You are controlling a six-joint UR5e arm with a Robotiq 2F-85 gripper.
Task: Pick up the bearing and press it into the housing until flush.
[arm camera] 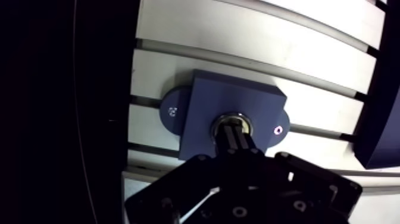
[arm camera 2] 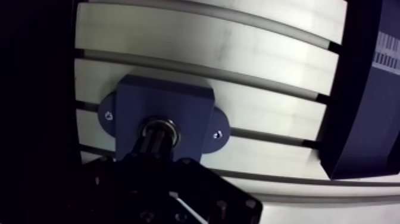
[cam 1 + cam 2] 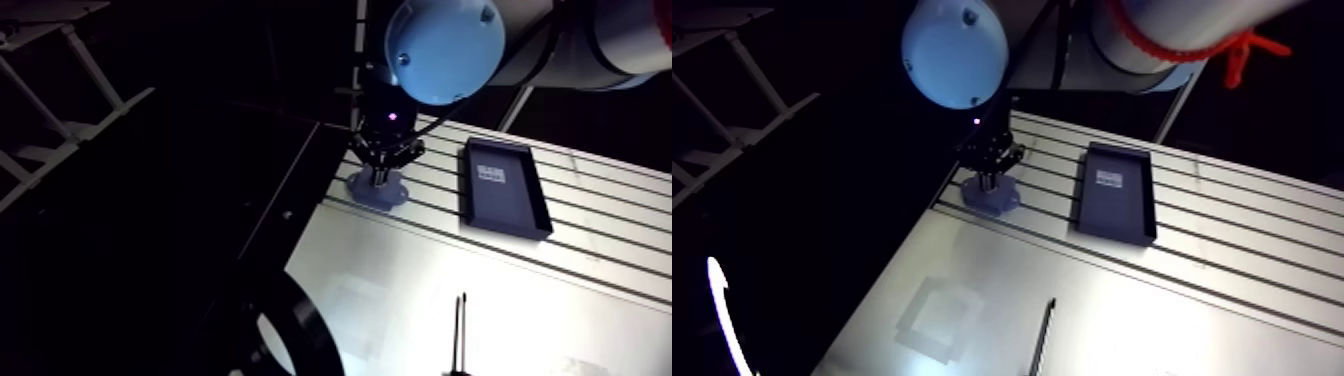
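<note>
A blue-grey housing (image 1: 199, 107) with two round mounting ears stands on the slotted table close to its edge. In its central bore sits the bearing (image 1: 233, 116), a metal ring that shows around the fingertips. My gripper (image 1: 234, 132) stands straight above the housing, its two fingers pressed together and their tips resting on the bearing. How deep the bearing sits in the bore is hidden by the fingers. In the arm view the gripper (image 3: 379, 172) stands upright on the housing (image 3: 377, 191).
A dark rectangular tray (image 3: 506, 206) with a white label lies on the table beside the housing. A thin black rod-like tool (image 3: 459, 332) lies nearer the front. The table edge (image 3: 305, 235) runs just past the housing, with darkness beyond.
</note>
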